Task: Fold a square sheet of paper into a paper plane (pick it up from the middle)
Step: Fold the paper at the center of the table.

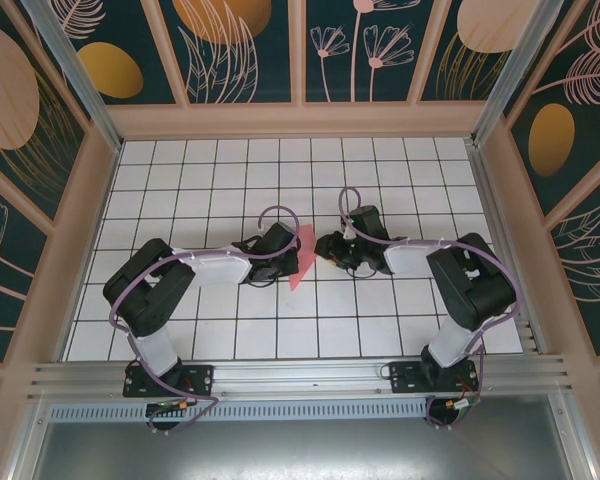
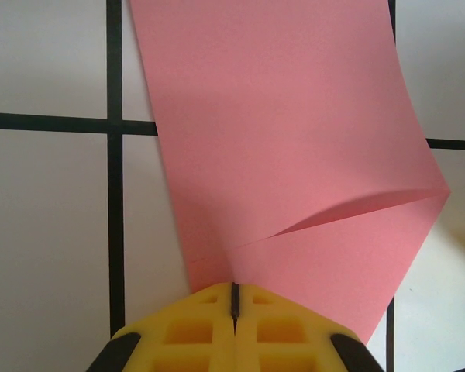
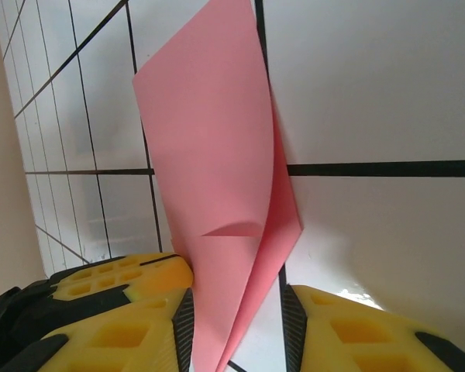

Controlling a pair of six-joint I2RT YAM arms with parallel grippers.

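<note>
Grips the square sheet of paper (image 2: 279, 139) by its edge in the clamped left claw (image 2: 234, 298). Straddles it with the right claw (image 3: 239, 310), pads parted. Holds it bent double over the middle of the bench (image 1: 220, 180).

White grid table (image 1: 230, 330) with pink paper (image 1: 302, 262)

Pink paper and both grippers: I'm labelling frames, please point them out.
pink paper (image 2: 294, 116), left wrist view, flat face
left gripper (image 2: 235, 298), left wrist view, between shut jaws
right gripper (image 3: 237, 314), right wrist view, between open jaws
</note>
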